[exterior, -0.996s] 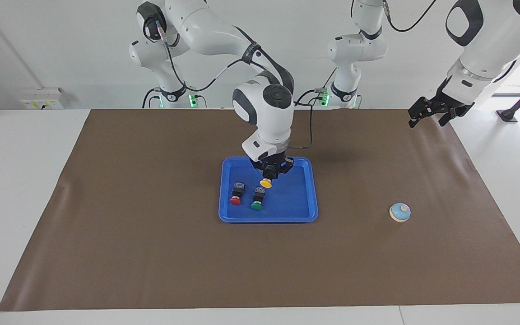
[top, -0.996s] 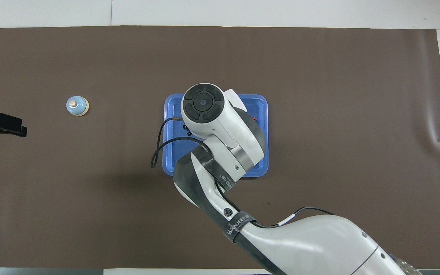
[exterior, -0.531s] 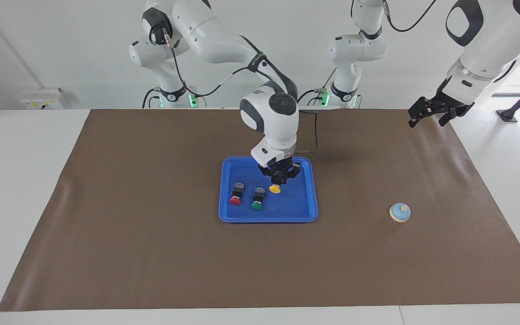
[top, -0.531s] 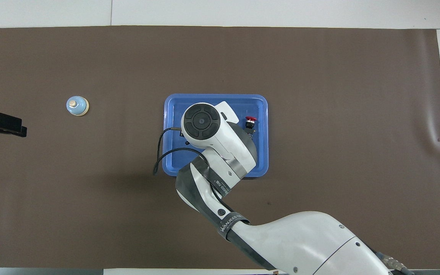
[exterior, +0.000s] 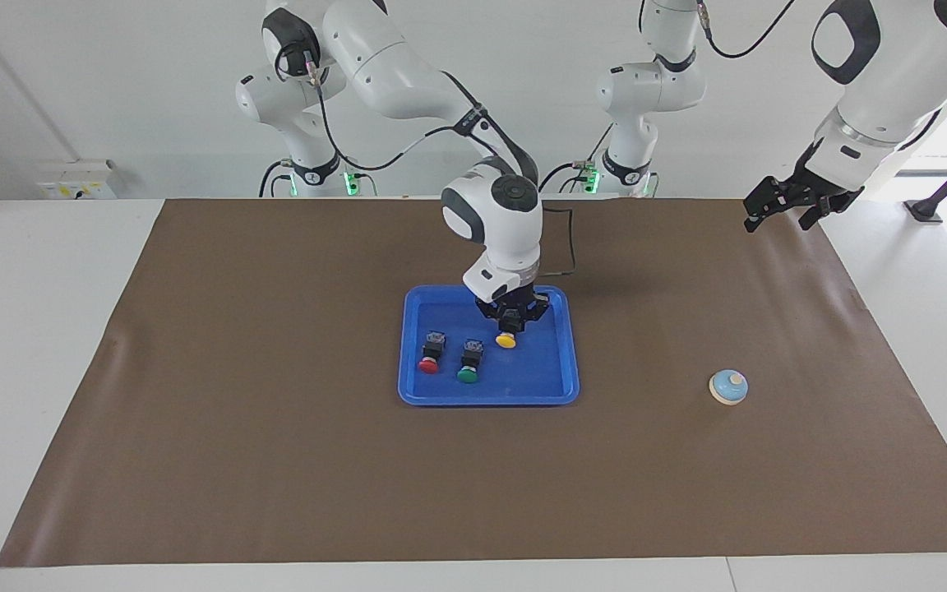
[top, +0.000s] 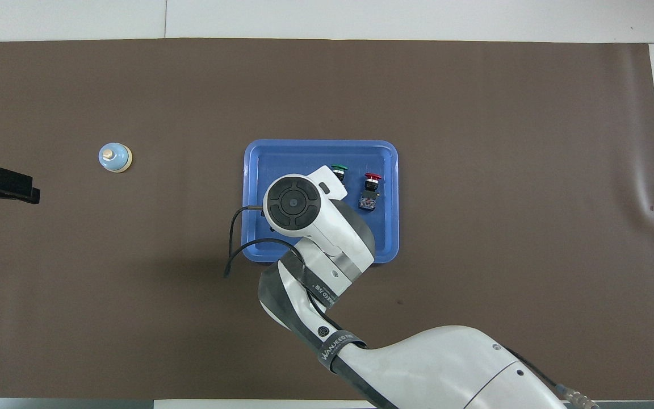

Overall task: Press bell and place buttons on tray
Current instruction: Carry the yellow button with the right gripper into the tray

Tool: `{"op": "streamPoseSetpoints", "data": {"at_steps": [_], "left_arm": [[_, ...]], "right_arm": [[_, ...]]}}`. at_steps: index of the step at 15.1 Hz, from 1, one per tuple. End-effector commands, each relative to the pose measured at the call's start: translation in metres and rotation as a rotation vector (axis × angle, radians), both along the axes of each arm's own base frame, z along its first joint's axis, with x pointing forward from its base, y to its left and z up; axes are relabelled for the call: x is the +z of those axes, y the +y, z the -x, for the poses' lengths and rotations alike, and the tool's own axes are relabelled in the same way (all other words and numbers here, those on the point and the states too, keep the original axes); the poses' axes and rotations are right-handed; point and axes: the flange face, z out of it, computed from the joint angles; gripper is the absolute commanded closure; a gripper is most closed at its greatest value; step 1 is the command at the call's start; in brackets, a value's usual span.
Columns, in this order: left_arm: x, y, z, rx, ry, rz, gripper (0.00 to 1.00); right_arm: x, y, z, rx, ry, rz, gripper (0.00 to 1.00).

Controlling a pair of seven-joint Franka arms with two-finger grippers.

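The blue tray (exterior: 533, 372) (top: 304, 152) lies mid-table. In it the red button (exterior: 430, 356) (top: 370, 191) and the green button (exterior: 468, 364) (top: 338, 168) lie side by side. My right gripper (exterior: 509, 326) is low over the tray's part nearer the robots, shut on the black body of the yellow button (exterior: 506, 339), cap pointing down-forward. From overhead that wrist hides the yellow button. The light-blue bell (exterior: 728, 386) (top: 114, 157) stands on the mat toward the left arm's end. My left gripper (exterior: 778, 219) (top: 30, 194) waits open, raised above the mat's edge at that end.
A brown mat (exterior: 276, 460) covers most of the white table (exterior: 30, 370). A black cable (top: 235, 238) loops from the right wrist over the tray's rim on the side toward the left arm.
The right gripper has carried the yellow button lower and toward the left arm's end within the tray. Its wrist drew back, uncovering the green and red buttons overhead. The left arm stayed still.
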Motion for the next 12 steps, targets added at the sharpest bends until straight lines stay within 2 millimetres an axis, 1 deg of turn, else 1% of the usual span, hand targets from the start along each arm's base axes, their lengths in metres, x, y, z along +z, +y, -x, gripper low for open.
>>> {"op": "streamPoseSetpoints", "data": {"at_steps": [1, 2, 3, 6, 9, 10, 12], "left_arm": [[0.003, 0.001, 0.007, 0.01, -0.003, -0.007, 0.0], [0.003, 0.001, 0.007, 0.01, -0.003, -0.007, 0.0], [0.003, 0.0, 0.007, 0.008, -0.003, -0.007, 0.0], [0.003, 0.001, 0.007, 0.01, -0.003, -0.007, 0.0], [0.003, 0.001, 0.007, 0.01, -0.003, -0.007, 0.0], [0.003, 0.002, 0.007, 0.011, -0.003, -0.007, 0.0], [0.003, 0.002, 0.007, 0.011, -0.003, -0.007, 0.0]], "right_arm": [[0.011, -0.003, 0.005, -0.032, -0.006, -0.007, 0.0], [0.014, -0.002, 0.003, -0.064, 0.0, -0.006, 0.0], [0.023, -0.003, -0.001, -0.084, 0.008, 0.001, 0.0], [0.045, -0.02, -0.021, -0.117, 0.029, 0.024, 0.0], [0.082, -0.066, -0.049, -0.181, 0.009, 0.01, 0.0], [0.092, -0.086, -0.059, -0.187, 0.006, 0.008, 0.0], [0.111, -0.125, -0.076, -0.146, 0.0, 0.011, 0.0]]}}
